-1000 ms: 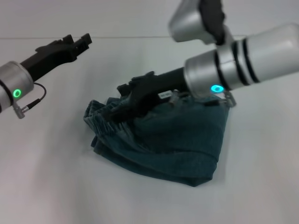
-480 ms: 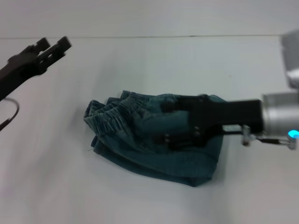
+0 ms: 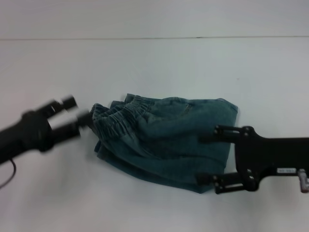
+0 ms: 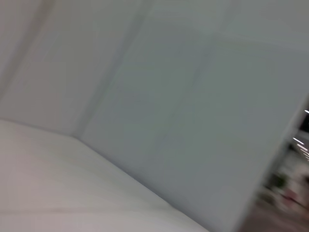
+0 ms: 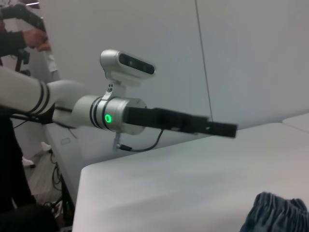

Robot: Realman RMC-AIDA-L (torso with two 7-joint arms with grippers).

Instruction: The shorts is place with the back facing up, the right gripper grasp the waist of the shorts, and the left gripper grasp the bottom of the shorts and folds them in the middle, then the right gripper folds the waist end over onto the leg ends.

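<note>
The blue-green shorts (image 3: 159,137) lie folded into a compact bundle mid-table, with the gathered waistband (image 3: 116,113) at its left end. That waistband also shows in the right wrist view as the shorts (image 5: 276,215). My right gripper (image 3: 206,157) is open at the bundle's right edge; its black fingers (image 3: 215,180) are spread wide and hold nothing. Its bar carries a white label (image 3: 286,170). My left gripper (image 3: 77,111), blurred, is just left of the waistband with its fingers apart and empty. The right wrist view shows the left gripper (image 5: 223,129) on its silver wrist with a green light (image 5: 107,118).
The white table (image 3: 154,67) stretches all around the shorts, with its far edge against a pale wall. In the right wrist view a person's hand (image 5: 35,36) and dark equipment stand beyond the table's left side. The left wrist view holds table and wall, with a blurred, cluttered background at its right edge.
My right gripper has drawn back off the shorts to the lower right, open. My left gripper has swung down from the far left corner to beside the waistband.
</note>
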